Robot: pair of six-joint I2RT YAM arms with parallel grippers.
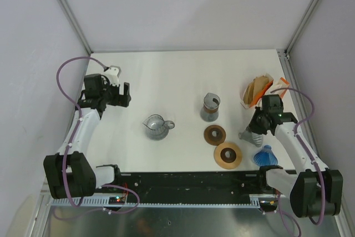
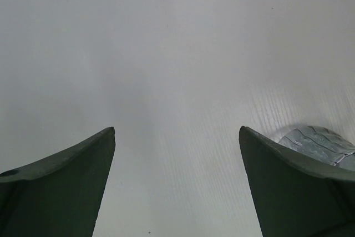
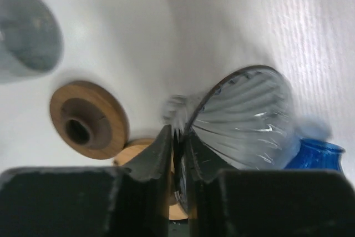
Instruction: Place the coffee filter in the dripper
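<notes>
table (image 1: 166,76) open left, wooden rings (image 1: 215,134) beside dripper (image 3: 247,117)

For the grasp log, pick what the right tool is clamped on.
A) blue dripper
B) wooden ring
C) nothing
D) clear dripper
D: in the right wrist view the right tool is pinched on the rim of the clear dripper. The blue dripper sits beside it, and the wooden ring lies apart.
</notes>
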